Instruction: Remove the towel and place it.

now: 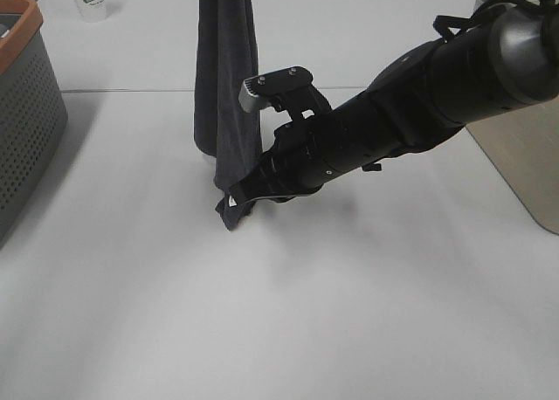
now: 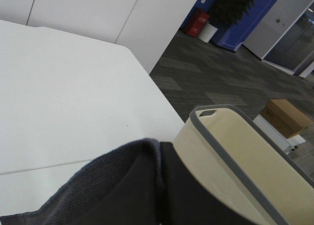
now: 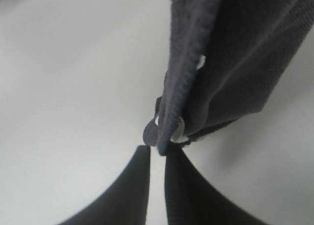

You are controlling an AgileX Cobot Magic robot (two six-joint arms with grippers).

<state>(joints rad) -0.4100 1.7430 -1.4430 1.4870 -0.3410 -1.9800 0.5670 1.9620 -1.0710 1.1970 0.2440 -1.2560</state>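
Note:
The dark grey towel point(image 1: 225, 68) hangs straight down from above the top of the exterior view, bunched into a narrow column, its lower end just above the white table point(image 1: 262, 313). My right gripper point(image 1: 238, 193) reaches in from the right and is shut on the towel's bottom corner by the small white tag point(image 1: 232, 203). In the right wrist view the fingertips point(image 3: 171, 154) pinch the stitched edge of the towel point(image 3: 235, 53). My left gripper point(image 2: 162, 200) is outside the exterior view. In its wrist view the towel point(image 2: 98, 185) drapes over it and hides the fingers.
A grey perforated basket with an orange rim point(image 1: 26, 112) stands at the left edge. A beige bin with a grey rim point(image 1: 524, 155) stands at the right, also in the left wrist view point(image 2: 235, 156). A white cup point(image 1: 92, 0) is at the back left.

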